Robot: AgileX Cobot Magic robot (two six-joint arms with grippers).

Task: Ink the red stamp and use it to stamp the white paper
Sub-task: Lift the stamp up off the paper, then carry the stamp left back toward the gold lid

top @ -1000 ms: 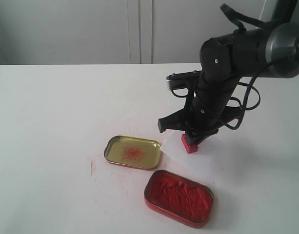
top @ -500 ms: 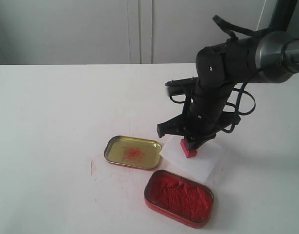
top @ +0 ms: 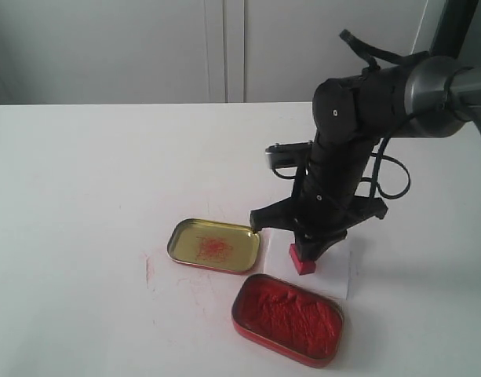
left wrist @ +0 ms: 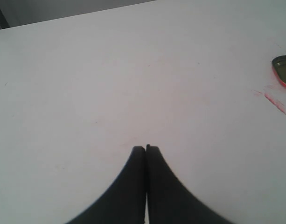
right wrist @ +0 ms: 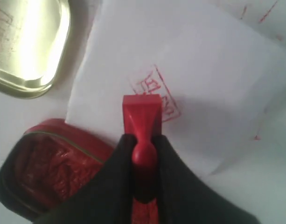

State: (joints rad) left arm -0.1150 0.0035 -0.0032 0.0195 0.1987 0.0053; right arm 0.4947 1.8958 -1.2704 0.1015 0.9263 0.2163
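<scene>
Two pincers: left pincer (left wrist: pixel 146 149) tips together over the worktop (left wrist: pixel 87 70); right pincer (top: pixel 306 248) clamped on the handle of the red stamp (top: pixel 302 260).
Red stamp: upright, base at the near-left part of the white paper (top: pixel 336 271), by a red square imprint (right wrist: pixel 156 95).
White paper: just right of an open gold lid (top: pixel 214 245), just beyond a tin of red ink paste (top: pixel 287 318).

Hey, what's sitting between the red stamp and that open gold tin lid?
From the red stamp, only white paper, then a sliver of bare table before the gold lid. The right wrist view shows it.
</scene>
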